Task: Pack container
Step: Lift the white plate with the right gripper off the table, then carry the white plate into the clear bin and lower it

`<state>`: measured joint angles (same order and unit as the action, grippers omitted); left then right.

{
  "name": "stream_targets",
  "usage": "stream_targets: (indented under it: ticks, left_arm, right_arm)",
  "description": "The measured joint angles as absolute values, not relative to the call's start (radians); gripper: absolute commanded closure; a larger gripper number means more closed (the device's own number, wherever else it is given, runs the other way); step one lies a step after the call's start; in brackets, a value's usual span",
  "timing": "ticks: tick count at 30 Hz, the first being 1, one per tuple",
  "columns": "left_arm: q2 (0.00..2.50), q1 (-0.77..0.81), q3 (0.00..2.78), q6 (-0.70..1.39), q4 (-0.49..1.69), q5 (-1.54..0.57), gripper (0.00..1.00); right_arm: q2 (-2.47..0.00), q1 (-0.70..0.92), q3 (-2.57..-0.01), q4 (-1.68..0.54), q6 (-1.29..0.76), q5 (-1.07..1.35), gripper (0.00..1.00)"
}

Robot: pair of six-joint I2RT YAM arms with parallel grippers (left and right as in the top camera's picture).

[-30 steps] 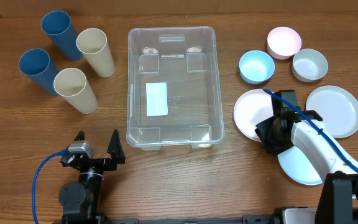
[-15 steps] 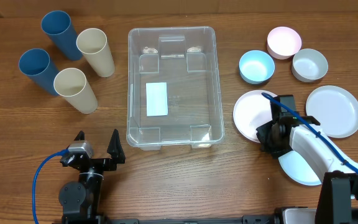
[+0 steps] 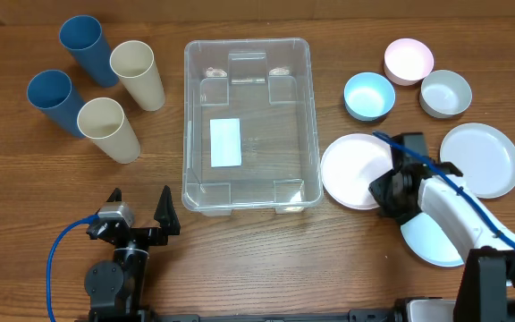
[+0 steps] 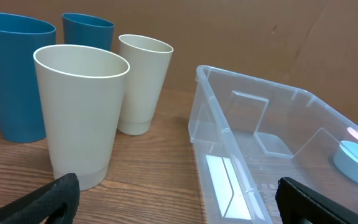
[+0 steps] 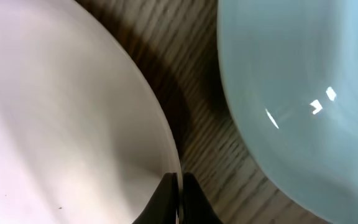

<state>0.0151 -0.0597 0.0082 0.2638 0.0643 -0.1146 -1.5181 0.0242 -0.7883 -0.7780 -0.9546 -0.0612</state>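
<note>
The clear rectangular container (image 3: 247, 125) with a white label on its base stands mid-table and shows in the left wrist view (image 4: 253, 155). My right gripper (image 3: 390, 188) is shut on the rim of a white plate (image 3: 354, 170), which lies just right of the container; the right wrist view shows the fingers (image 5: 178, 198) pinching the plate's edge (image 5: 67, 124). My left gripper (image 3: 139, 213) is open and empty near the front edge, left of the container.
Two blue cups (image 3: 86, 46) and two cream cups (image 3: 107, 127) stand at the left. A blue bowl (image 3: 368, 95), pink bowl (image 3: 408, 61) and grey bowl (image 3: 444, 93) sit at back right. Another white plate (image 3: 483, 157) and a light blue plate (image 3: 429, 240) lie under the right arm.
The right gripper has closed on the white plate's rim and dragged it left, toward the container. The left arm has not moved.
</note>
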Motion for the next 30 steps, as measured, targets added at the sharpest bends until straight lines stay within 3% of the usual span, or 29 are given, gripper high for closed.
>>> stream_targets:
  ticks: [8,16,23,30]
  left_arm:
    - [0.015,-0.06,0.008,0.264,0.064,-0.115,0.0]
    - [0.015,-0.06,0.008,0.264,0.064,-0.115,0.0]
    - [0.015,-0.06,0.008,0.264,0.064,-0.115,0.0]
    - [0.015,-0.06,0.008,0.264,0.064,-0.115,0.0]
  right_arm:
    - [-1.508,0.02,-1.134,-1.023,-0.887,-0.083,0.96]
    - [-1.505,0.02,-1.282,-1.103,-0.833,-0.131,0.96]
    - [-1.502,0.026,-1.566,-1.162,-0.665,-0.138,0.96]
    - [-1.499,0.248,-1.584,-1.138,-0.538,-0.044,0.96]
